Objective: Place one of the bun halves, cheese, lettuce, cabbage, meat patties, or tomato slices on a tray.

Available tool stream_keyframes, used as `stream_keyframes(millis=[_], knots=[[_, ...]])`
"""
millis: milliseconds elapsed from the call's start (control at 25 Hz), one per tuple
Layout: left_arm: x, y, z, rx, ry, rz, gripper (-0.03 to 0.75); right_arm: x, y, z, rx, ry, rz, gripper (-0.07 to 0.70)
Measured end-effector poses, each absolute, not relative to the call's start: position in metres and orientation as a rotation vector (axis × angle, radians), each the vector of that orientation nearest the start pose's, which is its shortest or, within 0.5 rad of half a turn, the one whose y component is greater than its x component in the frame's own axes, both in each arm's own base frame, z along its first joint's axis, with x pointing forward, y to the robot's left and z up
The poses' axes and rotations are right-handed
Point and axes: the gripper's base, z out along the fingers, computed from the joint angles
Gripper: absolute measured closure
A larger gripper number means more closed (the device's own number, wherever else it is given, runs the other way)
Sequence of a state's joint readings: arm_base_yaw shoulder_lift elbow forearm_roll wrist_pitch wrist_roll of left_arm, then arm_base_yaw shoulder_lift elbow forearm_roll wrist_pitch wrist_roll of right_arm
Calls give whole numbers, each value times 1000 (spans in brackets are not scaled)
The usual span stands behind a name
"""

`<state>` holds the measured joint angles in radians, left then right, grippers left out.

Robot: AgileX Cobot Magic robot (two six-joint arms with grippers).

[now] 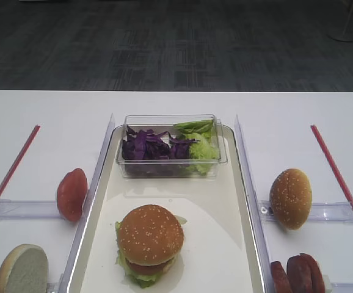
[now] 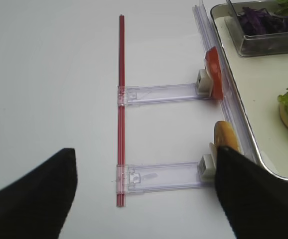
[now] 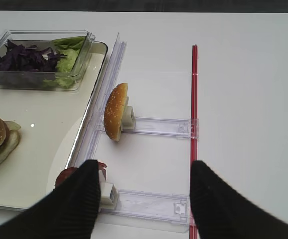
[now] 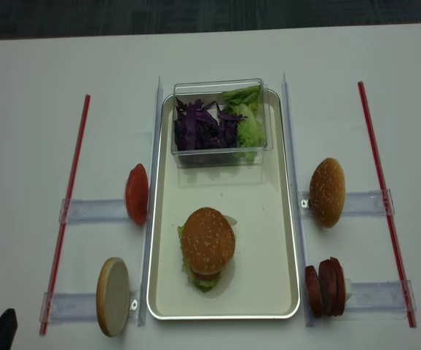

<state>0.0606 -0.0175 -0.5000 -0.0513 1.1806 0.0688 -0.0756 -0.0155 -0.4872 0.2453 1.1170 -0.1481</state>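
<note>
The cream tray (image 1: pixel 237 201) (image 4: pixel 269 240) carries an assembled burger (image 1: pixel 150 241) and a clear box with purple cabbage (image 1: pixel 149 146) and lettuce (image 1: pixel 202 146). Right of it, a sesame bun half (image 1: pixel 291 198) (image 3: pixel 115 111) stands on edge above the meat patties (image 1: pixel 298 274) (image 3: pixel 64 175). On the left are a tomato slice (image 1: pixel 72 194) (image 2: pixel 214 72) and a pale bun half (image 1: pixel 22 268) (image 2: pixel 225 137). No cheese shows. My right gripper (image 3: pixel 144 199) hangs open back from the patties' holder. My left gripper (image 2: pixel 144 194) hangs open off the near left of the pale half's holder. Both are empty.
Red strips (image 1: pixel 11 168) (image 1: pixel 338 177) run along both sides of the white table. Clear plastic holders (image 3: pixel 154 127) (image 2: pixel 159 93) reach from them to the upright clear dividers (image 1: pixel 247 177) flanking the tray. The table's far edge lies beyond the box.
</note>
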Motion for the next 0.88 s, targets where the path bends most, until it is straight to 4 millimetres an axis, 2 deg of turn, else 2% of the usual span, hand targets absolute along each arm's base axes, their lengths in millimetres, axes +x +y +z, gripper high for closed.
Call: stream_keyframes(millis=[880], knots=[[-13, -5, 268, 16, 2146, 13, 176, -8, 20, 271, -95, 2075, 157, 197]])
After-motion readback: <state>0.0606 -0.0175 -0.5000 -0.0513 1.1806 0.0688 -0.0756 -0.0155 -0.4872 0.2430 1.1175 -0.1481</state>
